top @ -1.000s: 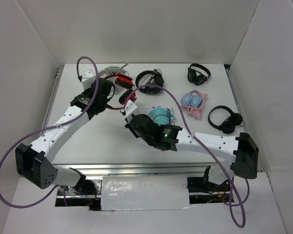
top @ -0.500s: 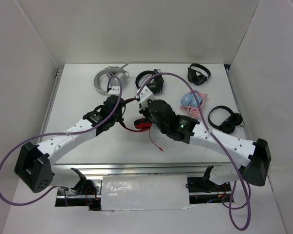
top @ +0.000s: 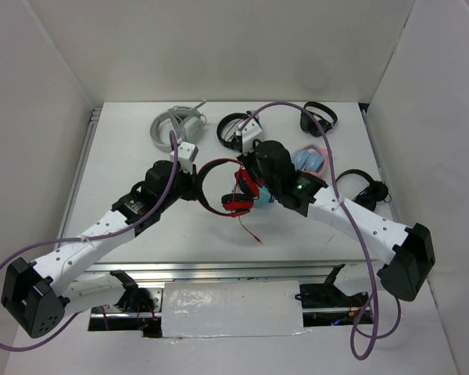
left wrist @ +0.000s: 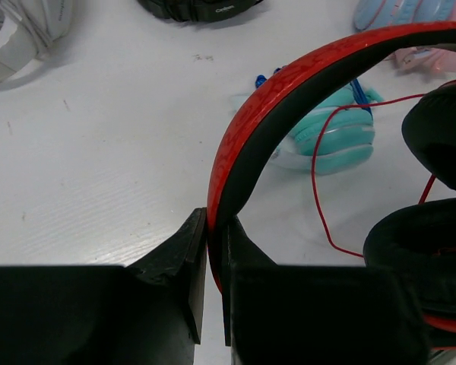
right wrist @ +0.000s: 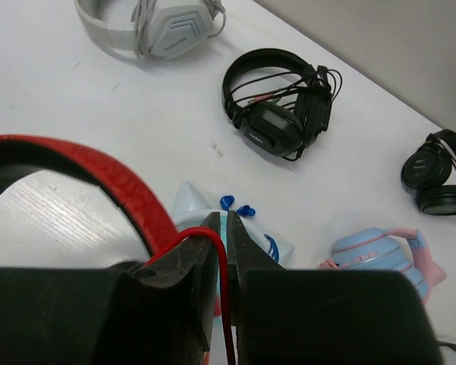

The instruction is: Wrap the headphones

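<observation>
The red over-ear headphones with a black-lined headband (top: 234, 205) are held above the white table (top: 125, 156) in the middle of the top view, with the earcups hanging at the lower right. Their thin red cable (left wrist: 313, 182) trails down towards the bottom of the frame. The left gripper (left wrist: 215, 224) is clamped on the headband's left end. The right gripper (right wrist: 222, 220) has its jaws nearly together, with the cable nipped between them. Teal headphones (left wrist: 327, 141) lie just behind. Light grey headphones (top: 172, 125) sit at the upper left, black wired headphones (right wrist: 277, 103) at upper centre, and pale blue and pink headphones (right wrist: 380, 251) to the right.
</observation>
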`<state>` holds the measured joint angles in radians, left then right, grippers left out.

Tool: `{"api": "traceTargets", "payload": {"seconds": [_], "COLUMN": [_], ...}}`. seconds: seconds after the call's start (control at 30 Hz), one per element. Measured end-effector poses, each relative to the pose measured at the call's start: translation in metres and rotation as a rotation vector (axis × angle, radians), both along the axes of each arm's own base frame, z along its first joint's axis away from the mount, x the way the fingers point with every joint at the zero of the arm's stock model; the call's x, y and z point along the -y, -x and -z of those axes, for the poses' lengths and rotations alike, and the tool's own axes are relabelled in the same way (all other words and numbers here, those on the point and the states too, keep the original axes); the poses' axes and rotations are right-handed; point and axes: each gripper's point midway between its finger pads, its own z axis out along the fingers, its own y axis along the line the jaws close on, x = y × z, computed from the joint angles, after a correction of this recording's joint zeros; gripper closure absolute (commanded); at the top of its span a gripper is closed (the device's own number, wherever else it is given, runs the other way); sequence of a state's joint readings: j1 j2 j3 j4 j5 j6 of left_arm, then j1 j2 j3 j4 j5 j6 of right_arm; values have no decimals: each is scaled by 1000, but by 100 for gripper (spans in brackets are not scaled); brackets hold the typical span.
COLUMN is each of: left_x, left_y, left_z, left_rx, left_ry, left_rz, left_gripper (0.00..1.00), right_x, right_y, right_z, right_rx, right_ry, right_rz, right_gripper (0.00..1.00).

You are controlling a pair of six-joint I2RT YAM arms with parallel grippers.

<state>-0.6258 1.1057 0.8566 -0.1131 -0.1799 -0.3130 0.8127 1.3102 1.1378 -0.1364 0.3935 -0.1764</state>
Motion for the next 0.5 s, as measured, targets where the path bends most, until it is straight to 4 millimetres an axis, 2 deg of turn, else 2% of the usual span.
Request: {"api": "traceTargets", "payload": {"seconds": [0.13, 0.23, 0.37, 0.5], "left_x": [3, -1, -6, 0], "left_y": [5, 4, -4, -15], "left_z": [-2, 0, 5, 12], "left_rx": [5, -14, -87, -128], "left_ry": [14, 18, -5, -23], "left_rz": [20, -18, -112, -134], "left_gripper": [100, 100, 100, 100], "right_x": [3, -1, -18, -32], "right_y": [-7, -3, 17, 45], "right_z": [5, 3, -10, -28], "right_rx": [-15, -9, 30, 83], "right_ry": [-7, -13, -21, -37], "right_rz": [12, 2, -30, -67], "right_gripper": [91, 94, 93, 90]}}
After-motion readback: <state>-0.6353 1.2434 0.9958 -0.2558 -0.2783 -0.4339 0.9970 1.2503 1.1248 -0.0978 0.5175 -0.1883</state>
